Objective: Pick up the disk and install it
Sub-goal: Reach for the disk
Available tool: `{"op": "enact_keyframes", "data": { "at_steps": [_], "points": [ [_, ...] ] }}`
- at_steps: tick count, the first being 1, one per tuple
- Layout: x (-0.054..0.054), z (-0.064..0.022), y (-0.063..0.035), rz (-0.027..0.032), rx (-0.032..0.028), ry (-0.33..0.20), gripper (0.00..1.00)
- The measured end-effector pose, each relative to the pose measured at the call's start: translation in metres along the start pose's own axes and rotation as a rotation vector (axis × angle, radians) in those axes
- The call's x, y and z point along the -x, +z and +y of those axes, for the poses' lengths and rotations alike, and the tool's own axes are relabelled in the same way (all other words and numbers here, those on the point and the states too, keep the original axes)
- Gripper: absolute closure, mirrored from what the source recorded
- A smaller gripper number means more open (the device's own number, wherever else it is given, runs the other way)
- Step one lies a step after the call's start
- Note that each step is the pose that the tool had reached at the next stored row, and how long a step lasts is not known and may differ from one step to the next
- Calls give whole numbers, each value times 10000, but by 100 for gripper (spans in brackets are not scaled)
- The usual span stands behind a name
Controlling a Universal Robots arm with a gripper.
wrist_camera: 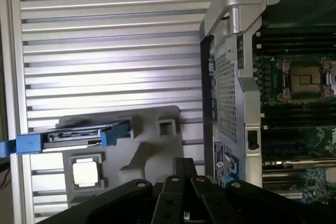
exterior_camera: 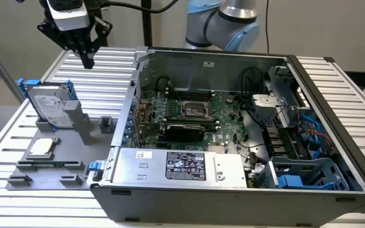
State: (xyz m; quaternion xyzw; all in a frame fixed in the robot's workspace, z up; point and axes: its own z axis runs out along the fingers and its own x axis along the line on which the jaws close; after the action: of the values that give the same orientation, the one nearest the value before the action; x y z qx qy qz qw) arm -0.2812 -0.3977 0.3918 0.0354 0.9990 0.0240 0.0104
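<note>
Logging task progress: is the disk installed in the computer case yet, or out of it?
Out. The disk stands on edge in the grey holder beside the open case.

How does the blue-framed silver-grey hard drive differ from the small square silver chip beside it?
The blue-framed silver-grey hard drive stands on edge, propped upright; the small square silver chip lies flat. The drive is much larger and rectangular; the chip is square. The drive carries a white label; the chip looks plain. Both sit on the grey plastic holder.
</note>
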Motion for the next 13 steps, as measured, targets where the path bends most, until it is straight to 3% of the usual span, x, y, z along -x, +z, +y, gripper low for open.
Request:
{"op": "enact_keyframes", "data": {
  "at_steps": [13],
  "points": [
    [-591,-32,16,-1,0,1,100]
  ]
}}
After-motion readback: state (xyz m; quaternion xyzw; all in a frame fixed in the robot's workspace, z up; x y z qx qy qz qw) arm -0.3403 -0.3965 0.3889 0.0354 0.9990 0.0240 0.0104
